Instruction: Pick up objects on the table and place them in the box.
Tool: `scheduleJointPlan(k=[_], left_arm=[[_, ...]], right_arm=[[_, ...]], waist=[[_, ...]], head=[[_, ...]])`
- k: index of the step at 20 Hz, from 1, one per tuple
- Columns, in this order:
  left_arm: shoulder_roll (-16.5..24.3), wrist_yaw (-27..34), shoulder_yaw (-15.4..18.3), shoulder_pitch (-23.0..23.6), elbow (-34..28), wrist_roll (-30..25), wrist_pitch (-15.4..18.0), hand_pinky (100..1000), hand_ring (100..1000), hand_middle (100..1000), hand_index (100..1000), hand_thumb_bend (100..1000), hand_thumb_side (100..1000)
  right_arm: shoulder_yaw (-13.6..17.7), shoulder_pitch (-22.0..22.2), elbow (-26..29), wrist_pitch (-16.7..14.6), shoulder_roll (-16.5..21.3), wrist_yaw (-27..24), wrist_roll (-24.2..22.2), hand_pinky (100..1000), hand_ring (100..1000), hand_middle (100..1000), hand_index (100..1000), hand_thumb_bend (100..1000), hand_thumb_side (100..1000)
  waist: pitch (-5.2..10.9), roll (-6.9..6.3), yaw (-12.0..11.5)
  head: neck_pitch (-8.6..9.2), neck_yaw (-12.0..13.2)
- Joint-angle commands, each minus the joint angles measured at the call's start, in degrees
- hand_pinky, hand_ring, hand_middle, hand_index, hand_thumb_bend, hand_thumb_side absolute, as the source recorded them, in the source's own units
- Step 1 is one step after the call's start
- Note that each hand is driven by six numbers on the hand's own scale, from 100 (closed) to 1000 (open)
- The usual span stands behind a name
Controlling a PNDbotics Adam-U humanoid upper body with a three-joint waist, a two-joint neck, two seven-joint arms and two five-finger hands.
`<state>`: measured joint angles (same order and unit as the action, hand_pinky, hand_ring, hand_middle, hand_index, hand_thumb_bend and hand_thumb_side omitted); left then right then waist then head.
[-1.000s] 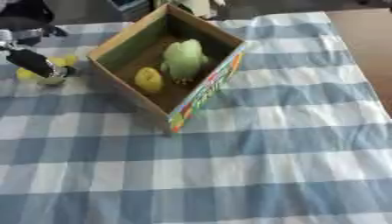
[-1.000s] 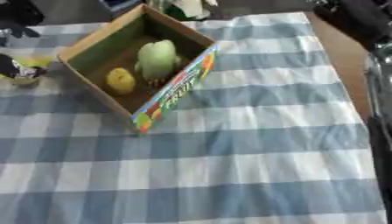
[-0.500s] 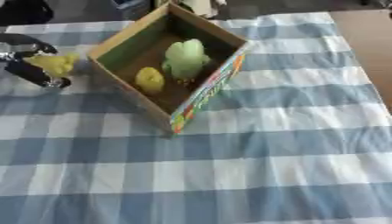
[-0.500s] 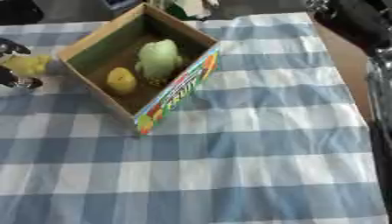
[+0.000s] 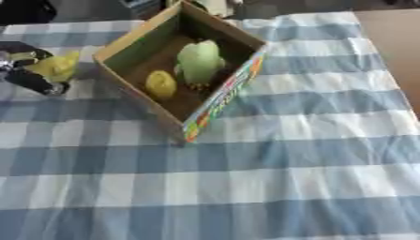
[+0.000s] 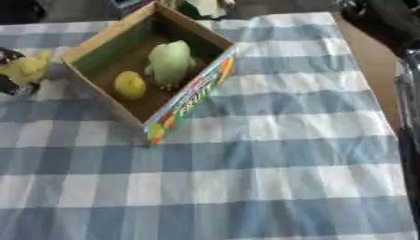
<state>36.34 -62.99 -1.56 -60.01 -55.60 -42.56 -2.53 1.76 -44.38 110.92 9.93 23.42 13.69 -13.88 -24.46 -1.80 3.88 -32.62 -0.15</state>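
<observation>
An open cardboard box (image 5: 135, 42) with a colourful front panel sits askew at the back left of the checked cloth. Inside it lie a pale green lumpy object (image 5: 199, 61) and a small yellow round one (image 5: 161, 84). Just left of the box, my left hand (image 5: 29, 77) is shut on a yellow object (image 5: 56, 65), held close to the box's left wall. Its dark fingers wrap the object's lower side. My right hand shows in neither view; only a dark stretch of arm (image 6: 408, 93) runs along the right edge.
A blue and white checked cloth (image 5: 271, 178) covers the table, with wide room in front of and to the right of the box. Bare brown table (image 5: 398, 37) shows at the far right. Dark and pale items (image 5: 213, 5) stand behind the box.
My left hand has turned and lowered the yellow object a little, bringing it nearer the box's left wall. The box and its contents have stayed put.
</observation>
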Motion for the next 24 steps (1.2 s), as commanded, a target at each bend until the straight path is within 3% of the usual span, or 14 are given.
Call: scheduleJointPlan(k=[1,2,3,8,11,14,15,17,24], left_arm=[[1.5,0.4,0.65,-0.67,-0.15,1.94,-1.0,757,920,863,991,178,550],[1.45,0.51,0.59,-0.65,-0.06,2.37,-1.22,754,918,860,989,171,545],[1.44,0.53,0.58,-0.68,-0.05,2.9,-1.53,726,893,830,956,100,464],[1.3,1.65,0.45,-0.72,-0.27,4.83,-3.0,685,847,781,895,100,387],[1.34,2.63,0.35,-0.75,-0.81,5.8,-3.63,621,790,729,844,100,246],[1.33,4.21,0.03,-0.81,-2.01,6.91,-3.94,582,756,682,808,100,244],[1.38,4.7,-0.06,-0.86,-2.5,7.39,-4.08,535,704,620,760,100,284],[1.49,5.16,-0.17,-0.92,-3.53,9.19,-4.97,470,628,564,706,100,248],[1.32,7.43,-1.07,-1.08,-7.45,16.89,-8.46,393,579,507,628,100,273]], right_arm=[[0.66,-0.92,0.22,-0.24,1.23,0.24,-0.05,832,833,495,846,436,782],[0.69,-0.9,0.21,-0.24,1.24,0.26,-0.05,832,833,495,846,437,782],[0.71,-0.89,0.22,-0.24,1.23,0.27,-0.05,832,833,495,846,441,783],[0.77,-0.78,0.12,-0.33,1.28,0.4,-0.15,832,833,496,847,452,783],[0.79,-0.7,0.05,-0.37,1.23,0.42,-0.18,832,833,496,846,453,783],[0.79,-0.59,0.01,-0.34,1.09,0.43,-0.16,832,833,496,847,453,783],[0.81,-0.52,0.0,-0.3,1.02,0.43,-0.14,832,833,496,847,462,790],[0.84,-0.41,0.04,-0.2,0.89,0.39,-0.08,832,833,496,847,452,784],[0.84,0.05,0.26,0.18,0.49,0.24,-0.01,833,833,496,847,453,784]], waist=[[1.11,0.03,0.02],[1.07,0.02,0.02],[1.05,0.01,0.03],[1.07,0.08,0.0],[1.26,0.14,-0.11],[1.53,0.16,-0.23],[1.65,0.15,-0.27],[1.89,0.11,-0.33],[2.78,-0.22,-0.4]], head=[[0.85,0.03],[0.88,0.03],[0.87,0.03],[0.57,0.03],[0.37,-0.02],[0.17,-0.08],[0.1,-0.1],[0.0,-0.12],[-0.45,-0.59]])
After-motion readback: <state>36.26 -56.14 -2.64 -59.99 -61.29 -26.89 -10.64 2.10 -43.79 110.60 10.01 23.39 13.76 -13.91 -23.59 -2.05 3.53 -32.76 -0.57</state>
